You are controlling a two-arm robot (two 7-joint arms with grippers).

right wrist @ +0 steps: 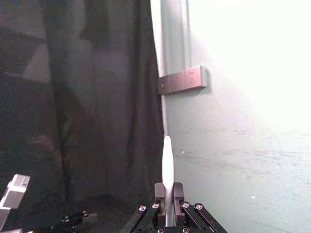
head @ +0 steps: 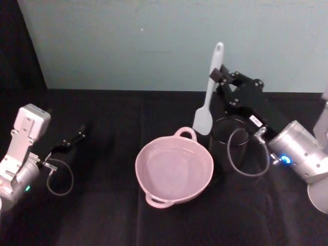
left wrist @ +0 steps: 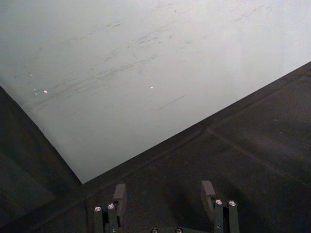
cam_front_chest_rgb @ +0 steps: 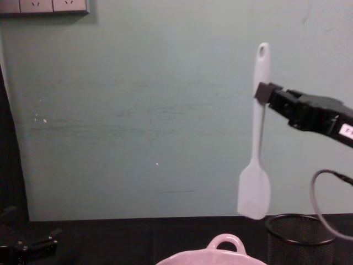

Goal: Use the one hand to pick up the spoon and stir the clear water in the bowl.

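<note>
Black blocky R gripper point(head: 215, 77) w/ silver wrist, fingers pinching upper handle of long white plastic spoon point(head: 207, 97), spoon upright, head down, raised above far-right rim of pale pink glossy bowl point(head: 148, 159), L gripper point(head: 77, 137) parked well left of bowl, fingers point(left wrist: 119, 195) spread

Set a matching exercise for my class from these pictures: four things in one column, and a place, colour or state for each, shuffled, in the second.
Column one
1. spoon
2. bowl
3. mesh cup
4. left gripper

Column two
A. pink, in the middle of the table
B. open, at the table's left side
C. black, standing to the right of the bowl
D. in the air, broad end down, clamped in the right gripper

Pairs: 1-D, 2-A, 3-C, 4-B
</note>
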